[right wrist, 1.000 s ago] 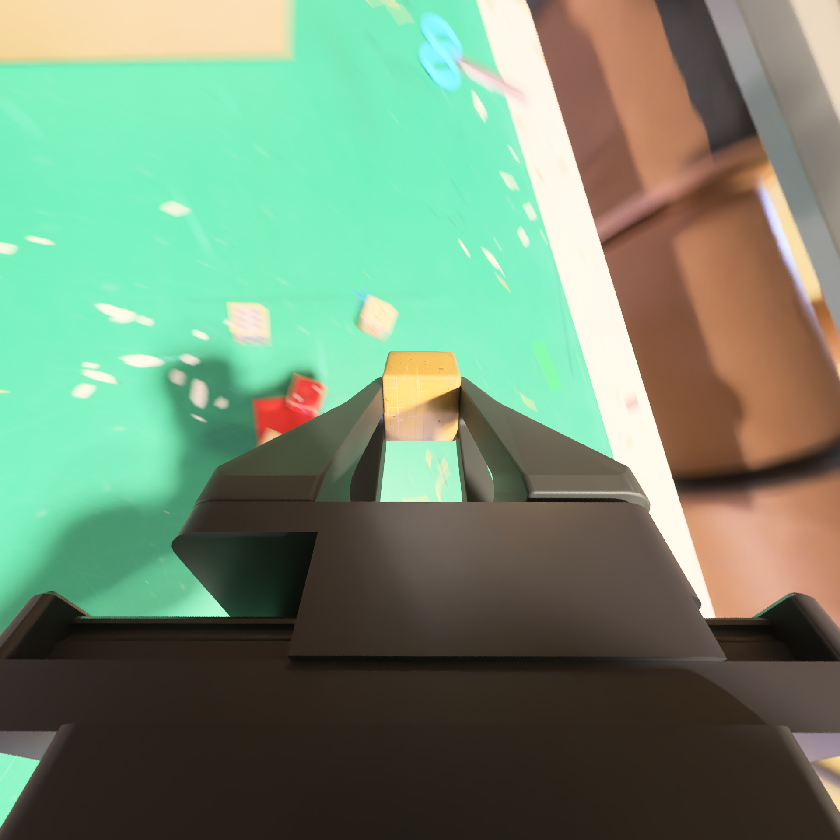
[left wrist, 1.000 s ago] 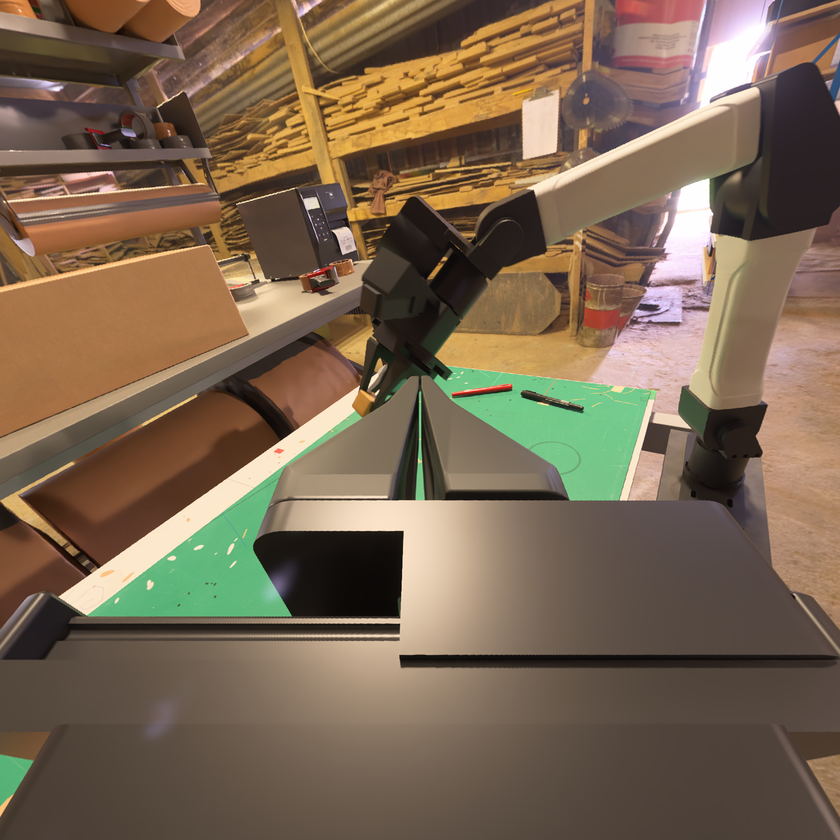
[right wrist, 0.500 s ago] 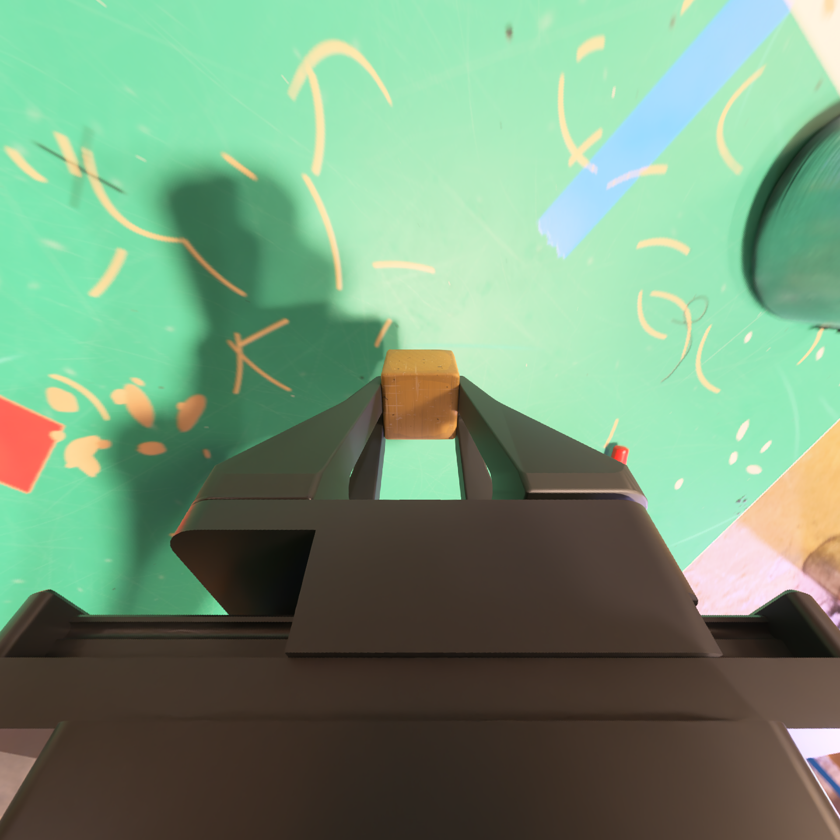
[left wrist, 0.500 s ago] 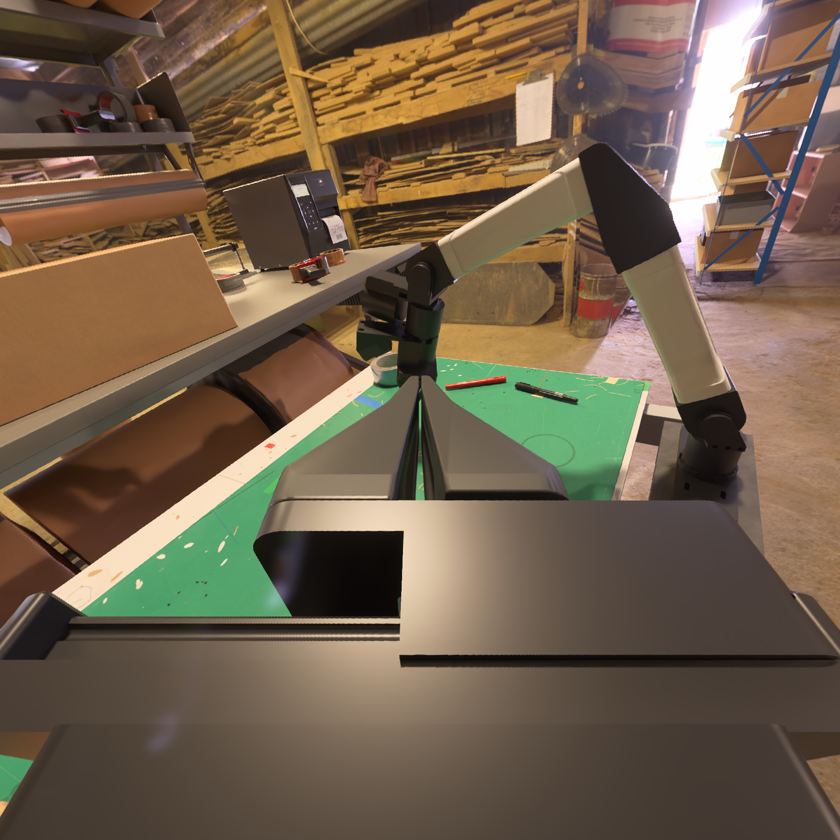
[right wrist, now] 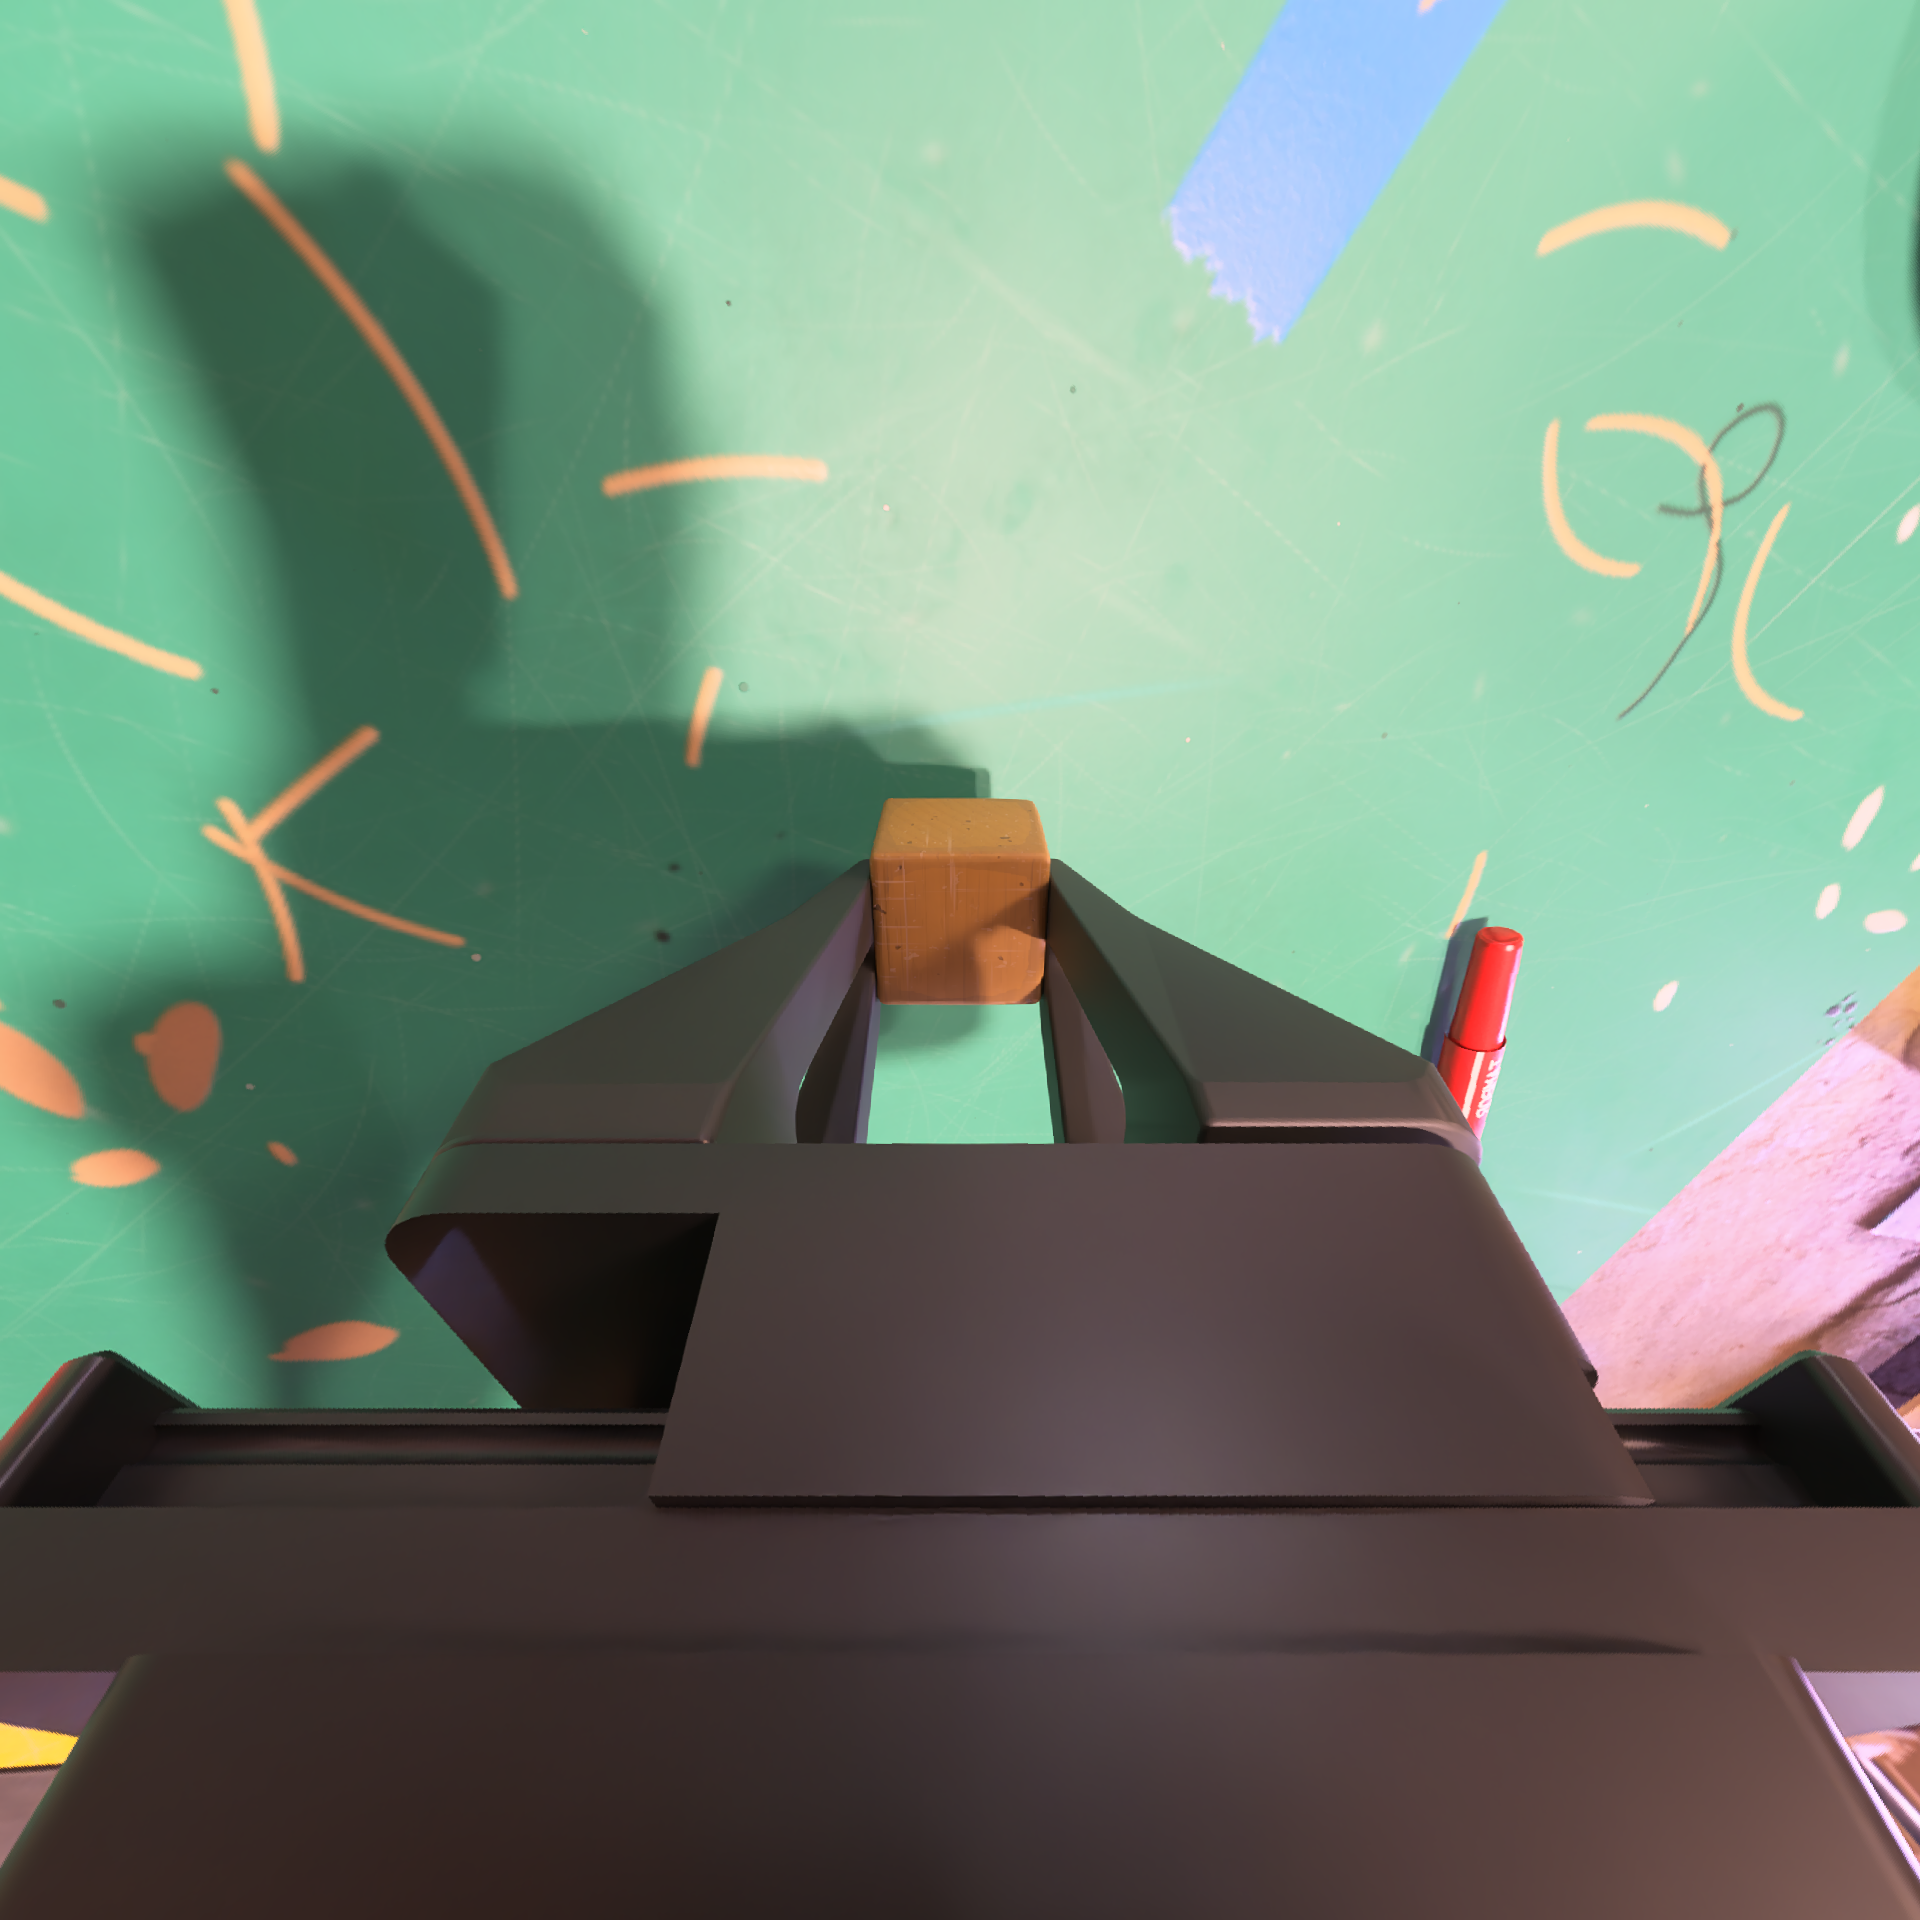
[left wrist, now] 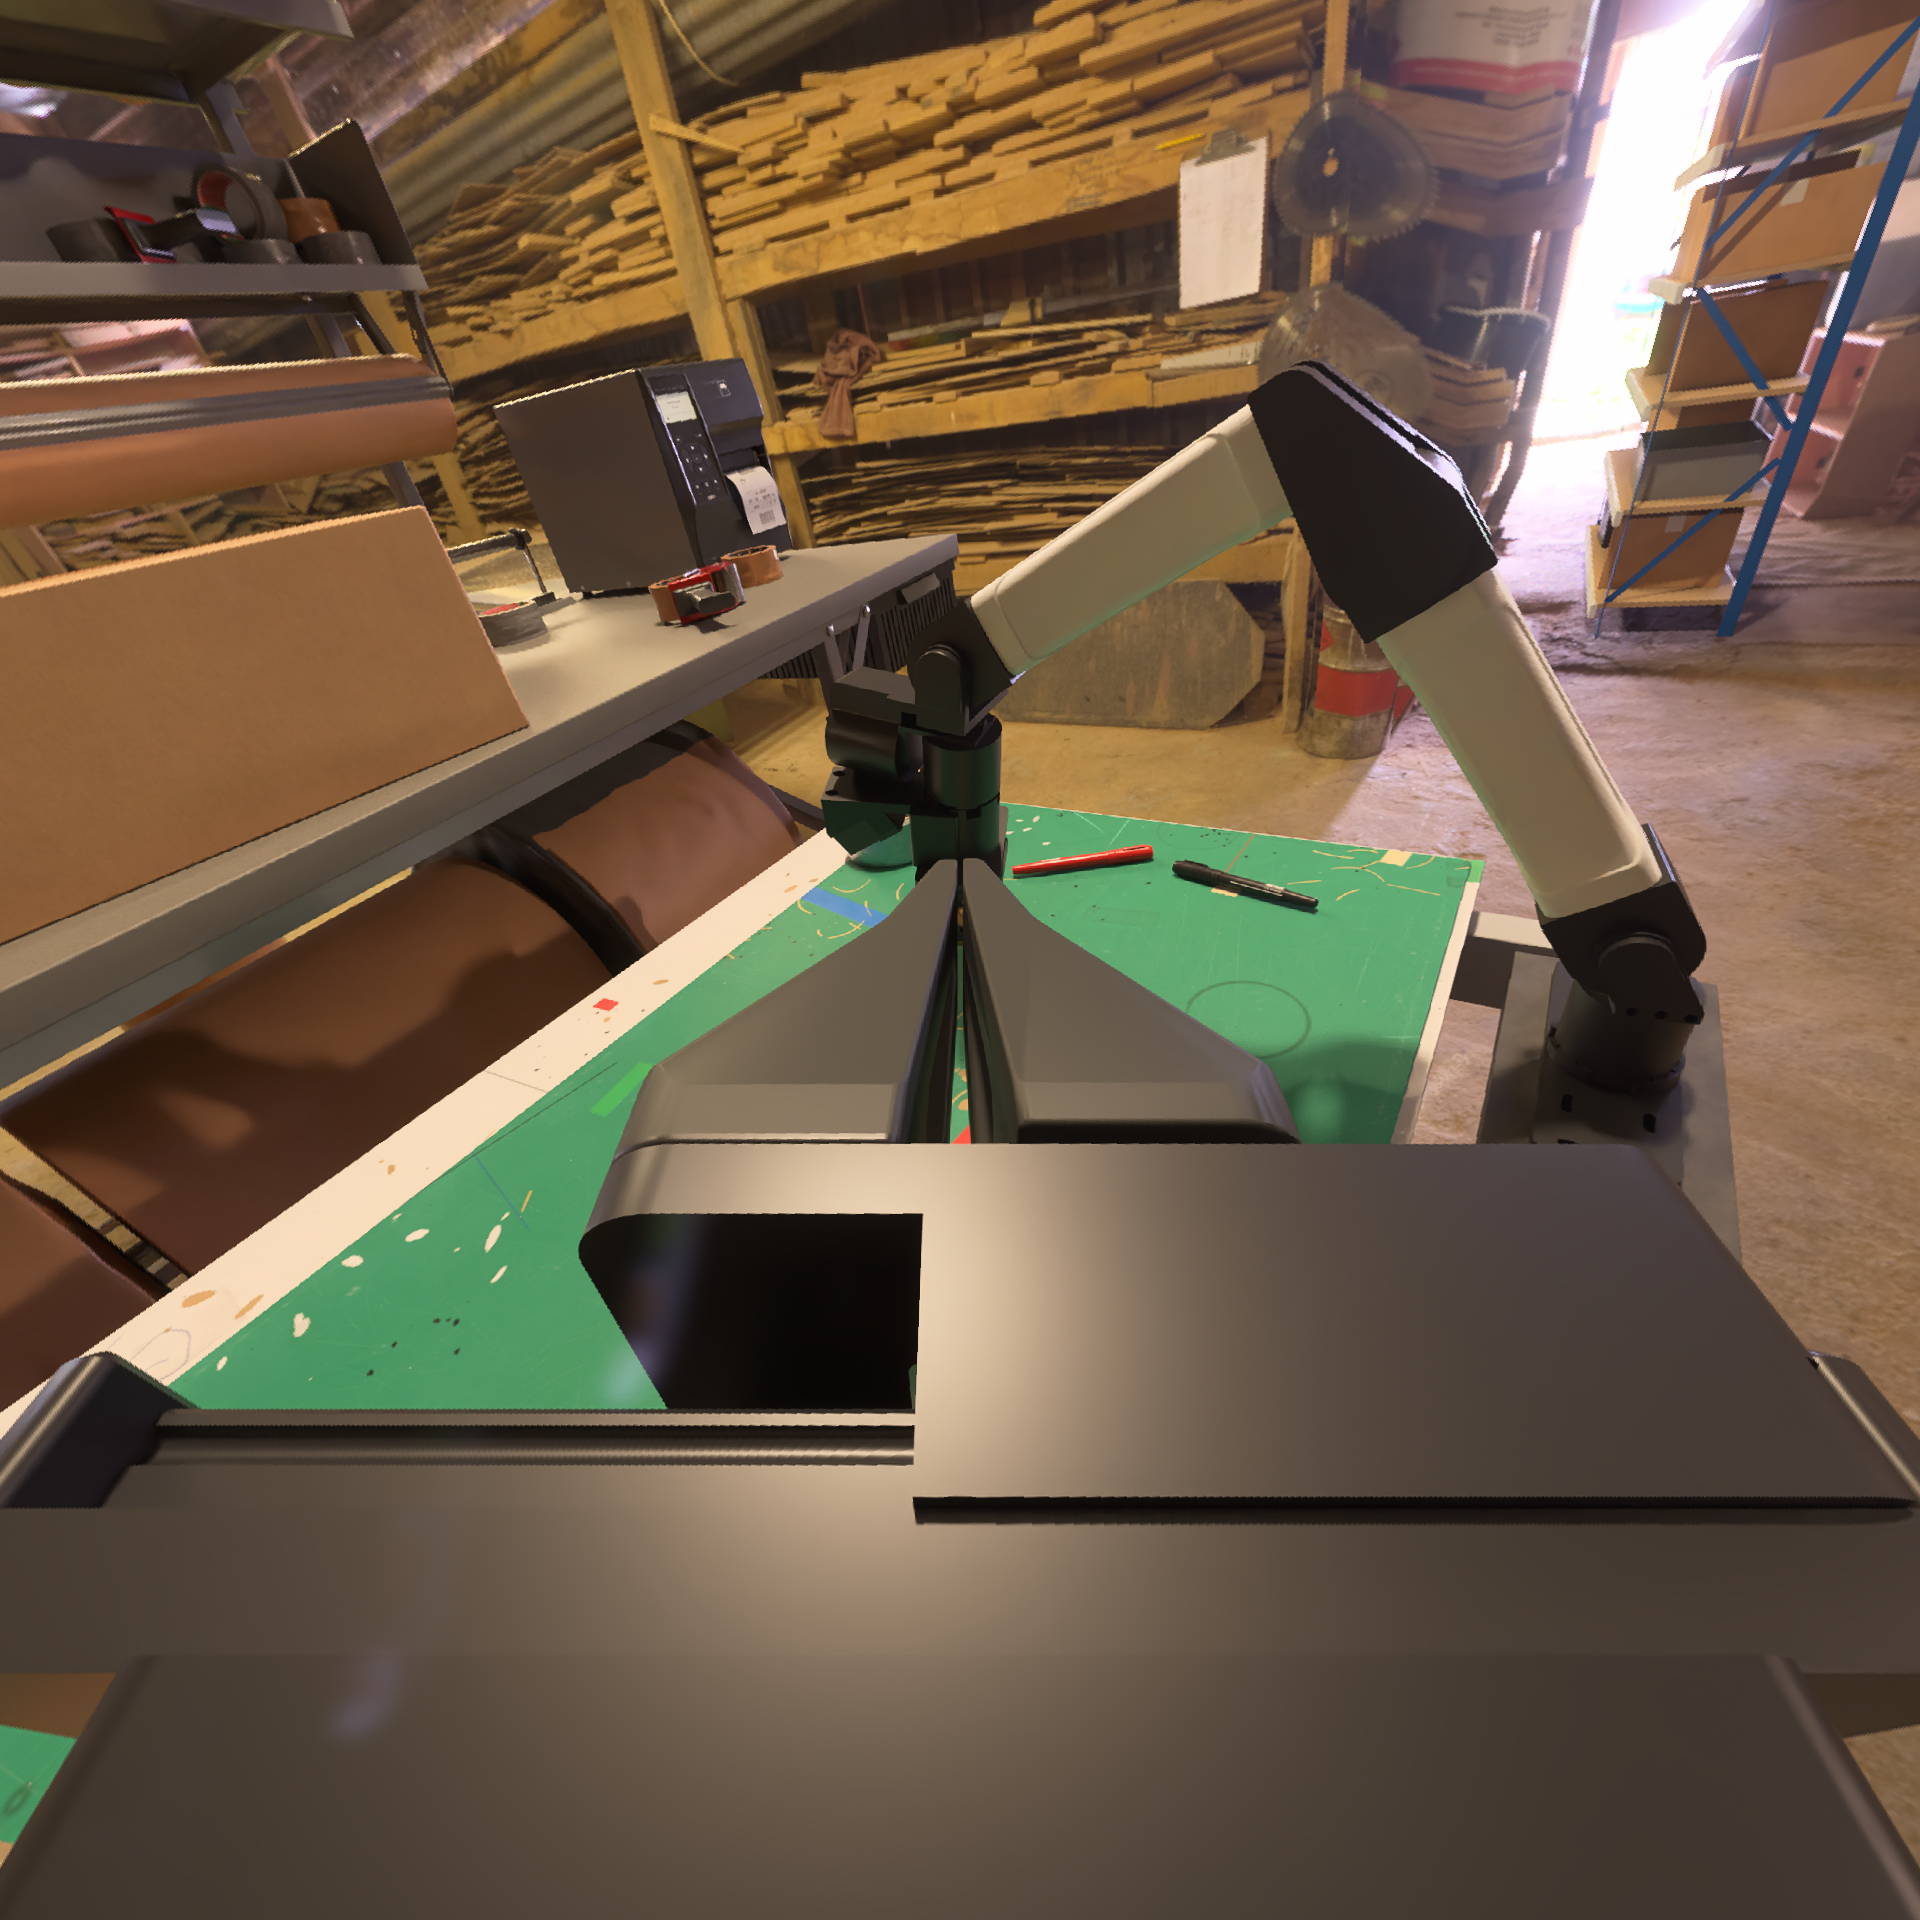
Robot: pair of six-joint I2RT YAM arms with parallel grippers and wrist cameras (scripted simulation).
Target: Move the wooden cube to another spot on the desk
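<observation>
In the right wrist view the right pincer (right wrist: 958,914) points down at the green cutting mat (right wrist: 1039,520) on the worktop, its two fingers pressed against opposite sides of the wooden cube (right wrist: 956,899), which it is grasping at the fingertips. The pincer's shadow falls on the mat directly against the cube's far edge; whether the cube touches the mat cannot be told. Just right of the fingers lies a red marker (right wrist: 1481,1023), and farther off a strip of blue tape (right wrist: 1309,156) is stuck to the mat. In the left wrist view the left pincer (left wrist: 958,904) is clenched with nothing between its fingers, held above the mat near its middle. Beyond it the right arm (left wrist: 1351,540) reaches down to the mat's far corner, with the red marker and a black marker (left wrist: 1245,885) lying near.
</observation>
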